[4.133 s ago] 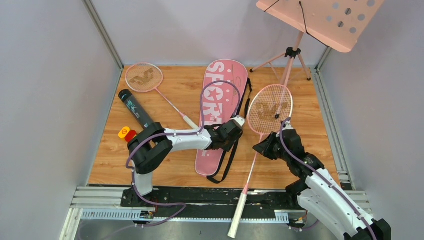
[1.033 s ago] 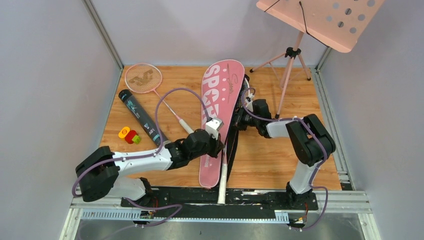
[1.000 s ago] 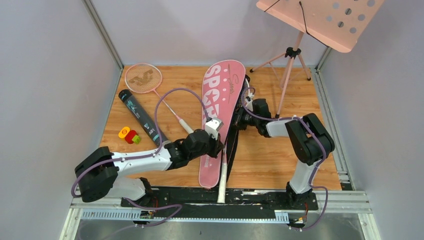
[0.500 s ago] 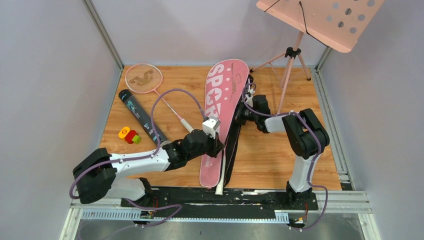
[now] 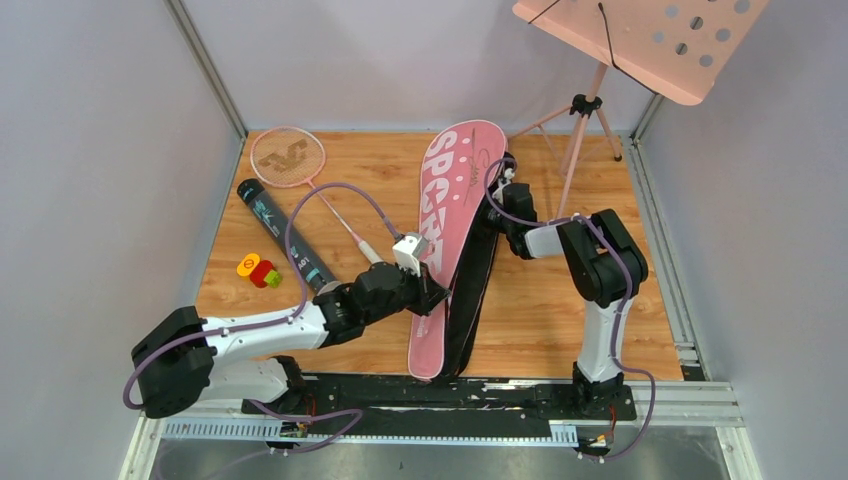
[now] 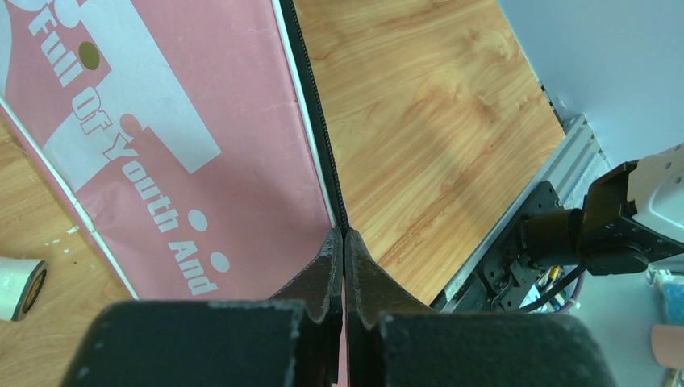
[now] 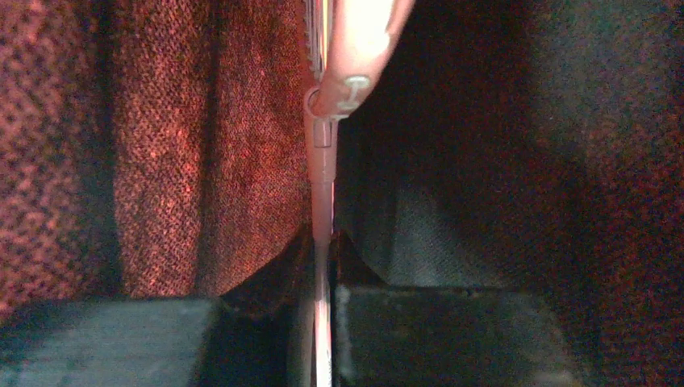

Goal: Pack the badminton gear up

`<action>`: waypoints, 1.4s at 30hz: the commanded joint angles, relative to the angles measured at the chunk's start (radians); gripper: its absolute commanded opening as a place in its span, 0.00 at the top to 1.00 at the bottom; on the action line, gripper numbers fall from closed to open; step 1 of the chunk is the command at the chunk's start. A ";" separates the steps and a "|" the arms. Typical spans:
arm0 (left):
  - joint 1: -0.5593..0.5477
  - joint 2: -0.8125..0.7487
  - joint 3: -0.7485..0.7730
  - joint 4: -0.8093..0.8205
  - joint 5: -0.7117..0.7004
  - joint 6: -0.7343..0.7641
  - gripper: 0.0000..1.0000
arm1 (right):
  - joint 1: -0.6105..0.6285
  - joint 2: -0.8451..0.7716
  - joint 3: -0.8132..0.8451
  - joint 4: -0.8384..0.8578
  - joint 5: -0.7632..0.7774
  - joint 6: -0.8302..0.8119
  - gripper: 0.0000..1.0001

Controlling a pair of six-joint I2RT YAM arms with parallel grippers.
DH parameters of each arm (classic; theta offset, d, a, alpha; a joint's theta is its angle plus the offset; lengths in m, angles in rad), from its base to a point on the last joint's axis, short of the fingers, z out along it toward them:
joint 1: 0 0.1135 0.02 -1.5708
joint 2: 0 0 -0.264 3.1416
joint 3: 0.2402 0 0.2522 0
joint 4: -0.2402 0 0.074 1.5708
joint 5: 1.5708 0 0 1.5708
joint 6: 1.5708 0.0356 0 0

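The pink "SPORT" racket bag [image 5: 450,200] lies slanted across the middle of the table. My left gripper [image 5: 425,298] is shut on the bag's black zipper edge [image 6: 321,153] near its lower end. My right gripper [image 5: 497,205] reaches into the bag's open right side. In the right wrist view it [image 7: 323,242] is shut on a thin pink racket shaft [image 7: 321,177] inside the dark bag. The second pink racket [image 5: 288,155] lies at the far left, its white handle [image 5: 372,250] beside the bag. The black tube [image 5: 285,232] lies left of it. No shuttlecocks show.
The pink music stand [image 5: 640,45] stands at the far right corner, its tripod legs [image 5: 575,135] close to my right arm. A small orange, red and green toy [image 5: 258,270] sits by the tube. Grey walls close in left, right and behind.
The bag has swung, its top now further right. The white handle that stuck out at the bag's near end has gone out of sight. My left gripper moved up.
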 commanded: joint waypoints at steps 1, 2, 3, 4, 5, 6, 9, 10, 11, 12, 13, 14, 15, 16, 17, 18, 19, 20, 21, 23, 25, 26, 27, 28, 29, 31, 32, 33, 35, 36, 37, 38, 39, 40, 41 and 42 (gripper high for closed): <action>-0.012 -0.023 -0.009 0.105 0.035 -0.054 1.00 | -0.004 0.028 0.056 0.158 0.065 0.033 1.00; -0.011 -0.015 -0.009 0.109 0.038 -0.055 1.00 | -0.002 0.033 0.061 0.165 0.060 0.038 1.00; -0.010 -0.013 -0.008 0.110 0.034 -0.054 1.00 | 0.000 0.038 0.067 0.165 0.055 0.037 1.00; -0.011 -0.005 -0.004 0.102 0.027 -0.051 1.00 | 0.002 0.039 0.075 0.162 0.050 0.034 1.00; -0.012 0.004 -0.001 0.094 0.009 -0.049 1.00 | 0.006 0.042 0.082 0.158 0.043 0.025 1.00; -0.011 0.009 0.004 0.078 0.001 -0.046 1.00 | 0.010 0.043 0.090 0.148 0.037 0.011 0.99; -0.010 0.041 0.017 0.049 -0.040 -0.041 0.99 | 0.026 0.028 0.117 0.042 0.040 -0.030 0.85; -0.011 0.047 0.026 0.037 -0.047 -0.039 0.98 | 0.029 0.022 0.121 0.015 0.047 -0.037 0.79; -0.012 0.057 0.029 0.032 -0.063 -0.038 0.96 | 0.031 0.011 0.118 -0.031 0.049 -0.040 0.74; -0.012 0.062 0.038 0.020 -0.072 -0.032 0.95 | 0.030 -0.001 0.114 -0.064 0.051 -0.042 0.70; -0.011 0.073 0.042 0.012 -0.093 -0.029 0.92 | 0.030 -0.014 0.109 -0.107 0.059 -0.043 0.66; -0.011 0.079 0.053 -0.006 -0.106 -0.020 0.91 | 0.031 -0.030 0.105 -0.152 0.070 -0.043 0.63; -0.010 0.089 0.059 -0.015 -0.130 -0.016 0.89 | 0.030 -0.046 0.102 -0.196 0.077 -0.046 0.58; -0.009 0.094 0.073 -0.036 -0.141 -0.007 0.88 | 0.030 -0.062 0.100 -0.234 0.078 -0.053 0.54; -0.010 0.105 0.090 -0.046 -0.160 0.003 0.86 | 0.030 -0.075 0.103 -0.277 0.077 -0.059 0.49; -0.010 0.109 0.099 -0.068 -0.169 0.008 0.84 | 0.030 -0.091 0.109 -0.335 0.078 -0.076 0.45; -0.010 0.117 0.118 -0.080 -0.185 0.015 0.82 | 0.031 -0.105 0.117 -0.392 0.082 -0.090 0.43; -0.010 0.121 0.129 -0.107 -0.192 0.019 0.81 | 0.030 -0.120 0.121 -0.451 0.092 -0.100 0.41; -0.010 0.123 0.150 -0.138 -0.208 0.022 0.74 | 0.030 -0.140 0.116 -0.499 0.104 -0.107 0.41; -0.010 0.123 0.182 -0.183 -0.239 0.027 0.65 | 0.027 -0.181 0.096 -0.570 0.131 -0.110 0.40; -0.009 0.118 0.215 -0.234 -0.281 0.029 0.57 | 0.027 -0.228 0.074 -0.645 0.171 -0.116 0.40; -0.008 0.117 0.227 -0.251 -0.322 0.028 0.53 | 0.027 -0.253 0.064 -0.679 0.202 -0.119 0.40; -0.008 0.117 0.257 -0.312 -0.344 0.025 0.51 | 0.026 -0.282 0.053 -0.705 0.223 -0.121 0.40; -0.008 0.115 0.271 -0.344 -0.395 0.022 0.48 | 0.026 -0.317 0.037 -0.729 0.240 -0.121 0.40; -0.004 0.115 0.300 -0.405 -0.420 0.014 0.47 | 0.024 -0.348 0.024 -0.748 0.256 -0.118 0.40; 0.013 0.113 0.338 -0.480 -0.480 0.004 0.45 | 0.025 -0.409 0.001 -0.797 0.289 -0.117 0.40; 0.036 0.111 0.348 -0.500 -0.499 0.002 0.45 | 0.024 -0.441 -0.016 -0.814 0.301 -0.119 0.40; 0.049 0.110 0.362 -0.536 -0.507 -0.002 0.45 | 0.024 -0.472 -0.031 -0.830 0.313 -0.123 0.40; 0.099 0.102 0.368 -0.574 -0.527 -0.008 0.45 | 0.024 -0.538 -0.062 -0.854 0.331 -0.129 0.41; 0.137 0.097 0.367 -0.582 -0.543 -0.010 0.46 | 0.024 -0.570 -0.078 -0.860 0.334 -0.133 0.41; 0.157 0.095 0.360 -0.593 -0.551 -0.014 0.47 | 0.024 -0.604 -0.093 -0.867 0.332 -0.139 0.41; 0.200 0.091 0.356 -0.597 -0.563 -0.021 0.48 | 0.024 -0.633 -0.106 -0.871 0.324 -0.151 0.42; 0.224 0.091 0.348 -0.600 -0.565 -0.026 0.48 | 0.025 -0.667 -0.119 -0.871 0.312 -0.161 0.42; 0.279 0.096 0.343 -0.601 -0.560 -0.038 0.49 | 0.028 -0.698 -0.130 -0.872 0.301 -0.170 0.43; 0.308 0.101 0.341 -0.602 -0.553 -0.044 0.49 | 0.029 -0.726 -0.140 -0.872 0.289 -0.179 0.43; 0.370 0.118 0.345 -0.602 -0.526 -0.054 0.48 | 0.030 -0.755 -0.149 -0.871 0.277 -0.185 0.44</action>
